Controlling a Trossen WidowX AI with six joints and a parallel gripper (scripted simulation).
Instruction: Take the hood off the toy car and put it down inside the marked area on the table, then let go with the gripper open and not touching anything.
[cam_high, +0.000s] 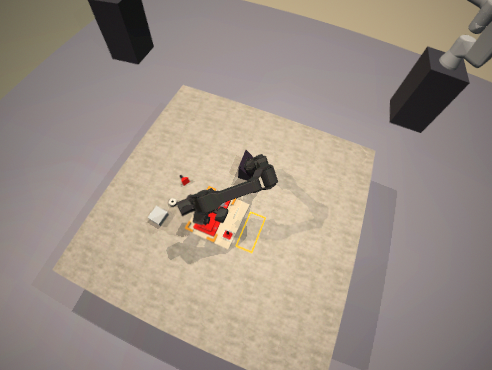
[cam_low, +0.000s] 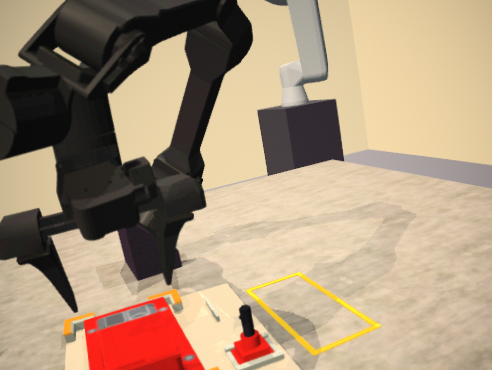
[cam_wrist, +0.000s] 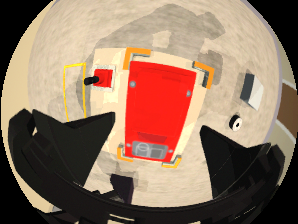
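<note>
The job is only at its approach stage: the red toy car, hood included, sits on the cream board between orange corner brackets, and nothing has been lifted off. I cannot tell exactly where the hood's edges run on the red body. The gripper is spread wide above the middle of the car's red body, with nothing between its fingers. The yellow outline, the marked area, lies beside the board with no hood inside. Closing on the hood, lifting it free, carrying it across past the upright black-and-red stick, lowering it, releasing and backing off all remain.
</note>
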